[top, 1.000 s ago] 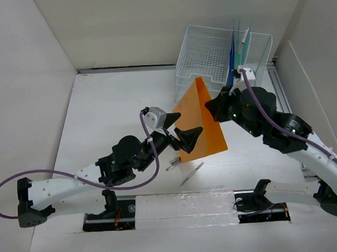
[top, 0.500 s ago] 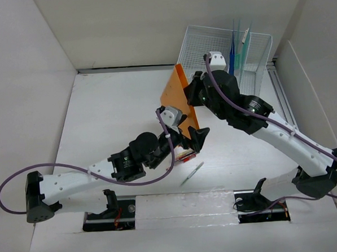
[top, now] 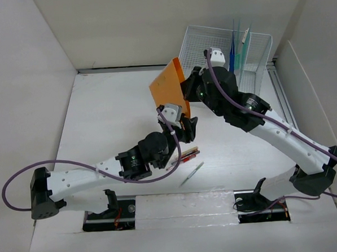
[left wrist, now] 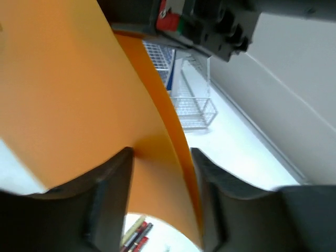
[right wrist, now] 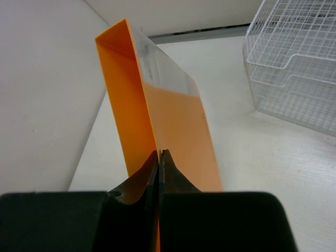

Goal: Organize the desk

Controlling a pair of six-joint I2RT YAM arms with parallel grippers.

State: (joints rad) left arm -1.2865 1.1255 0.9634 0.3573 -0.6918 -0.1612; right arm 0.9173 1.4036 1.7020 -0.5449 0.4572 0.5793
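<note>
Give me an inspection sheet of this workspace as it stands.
Surface: large matte white desk, no spills seen.
Job's things: flat orange folder, held upright on edge.
Clutter: bundle of red and dark pens and a thin pale pen lying near the front.
Grippers: right pincer shut on the folder's edge; left pincer straddles the folder lower down, grip unclear.
Cables: purple cable looping along each arm, none seen snagged.
Surroundings: white panel walls; white wire-mesh file organizer at far right holds a blue folder and a teal folder upright.
</note>
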